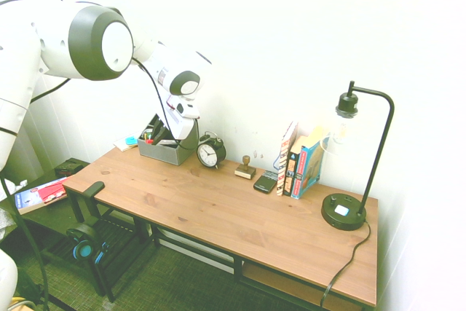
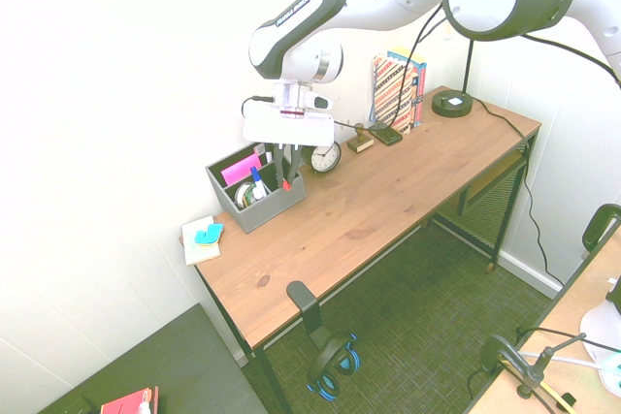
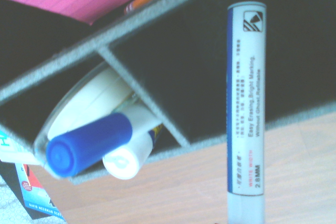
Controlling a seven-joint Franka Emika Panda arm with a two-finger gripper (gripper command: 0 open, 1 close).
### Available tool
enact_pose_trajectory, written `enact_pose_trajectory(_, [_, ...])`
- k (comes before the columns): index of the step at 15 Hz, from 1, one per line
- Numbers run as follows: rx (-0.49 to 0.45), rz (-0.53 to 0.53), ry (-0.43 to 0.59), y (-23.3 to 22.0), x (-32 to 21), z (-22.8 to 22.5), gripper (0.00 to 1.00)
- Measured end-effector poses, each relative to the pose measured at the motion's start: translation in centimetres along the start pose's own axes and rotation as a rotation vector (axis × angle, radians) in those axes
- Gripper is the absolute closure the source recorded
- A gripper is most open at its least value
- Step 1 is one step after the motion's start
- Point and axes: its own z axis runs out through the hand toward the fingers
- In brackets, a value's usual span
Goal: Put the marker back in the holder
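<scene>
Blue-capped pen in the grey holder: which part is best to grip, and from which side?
Grip the pen at its blue cap, coming from above: it stands cap up in the holder, whose walls hide the rest.

Both exterior cameras look down from high, far off, at opposite ends of the worktop (image 1: 218,216), sharing the holder (image 2: 254,203) left of centre; the wrist camera hangs close over the holder.

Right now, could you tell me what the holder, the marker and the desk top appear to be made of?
The holder looks like grey felt or fabric-covered board: matte, with fuzzy wall edges in the wrist view. The marker, held in the shut gripper, looks like smooth glossy plastic with a printed label. The desk top seems to be pine-like wood, with visible grain, knots and plank seams; it could be veneer.
</scene>
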Motion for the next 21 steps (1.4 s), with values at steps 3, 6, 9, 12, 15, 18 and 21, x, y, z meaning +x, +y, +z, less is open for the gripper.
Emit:
enact_pose_trajectory(3, [-0.004, -0.004, -0.001, -0.4, 0.3, -0.2, 0.0])
enact_pose_trajectory(6, [-0.006, -0.006, -0.005, -0.5, 0.3, -0.6, 0.0])
enact_pose_trajectory(9, [0.004, -0.008, 0.001, -0.6, 0.3, -1.0, 0.0])
enact_pose_trajectory(12, [0.02, -0.015, 0.009, -0.9, 0.4, -1.9, 0.0])
enact_pose_trajectory(15, [0.009, -0.1, 0.139, 0.6, -0.9, -5.8, 0.0])
enact_pose_trajectory(18, [-0.022, -0.161, 0.321, 5.1, -2.0, -12.4, 0.0])
enact_pose_trajectory(21, [-0.05, -0.246, 0.481, 10.3, -3.1, -17.7, 0.0])
